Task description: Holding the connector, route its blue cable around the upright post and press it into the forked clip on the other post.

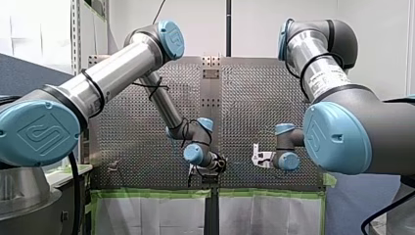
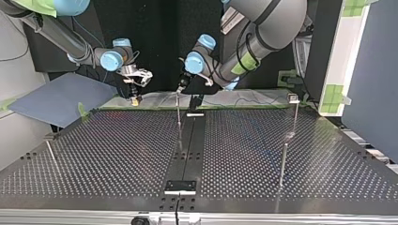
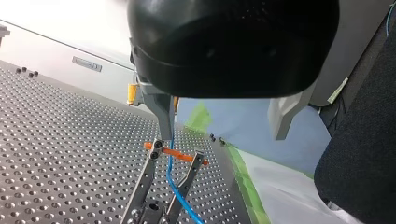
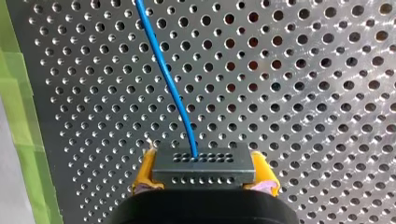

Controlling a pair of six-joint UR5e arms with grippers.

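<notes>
Over the table's (image 2: 117, 150) far edge, at eleven o'clock in the top view, my right tool (image 2: 135, 98) pinches the dark connector (image 4: 203, 161), its blue cable (image 4: 163, 70) running ahead. My left tool (image 3: 223, 136), fingers spread, hovers at twelve o'clock beside the forked clip (image 3: 150, 168).

My left arm (image 1: 117, 68) reaches to the middle of the table's (image 1: 254, 98) edge nearest the arm bases. There the left gripper (image 3: 222, 137) points down with its metal fingers (image 3: 163, 116) spread apart. My right arm (image 1: 337, 93) holds the right gripper (image 4: 204, 163) nearby along that edge, yellow pads (image 4: 145, 169) clamped on the connector (image 4: 203, 176).
</notes>
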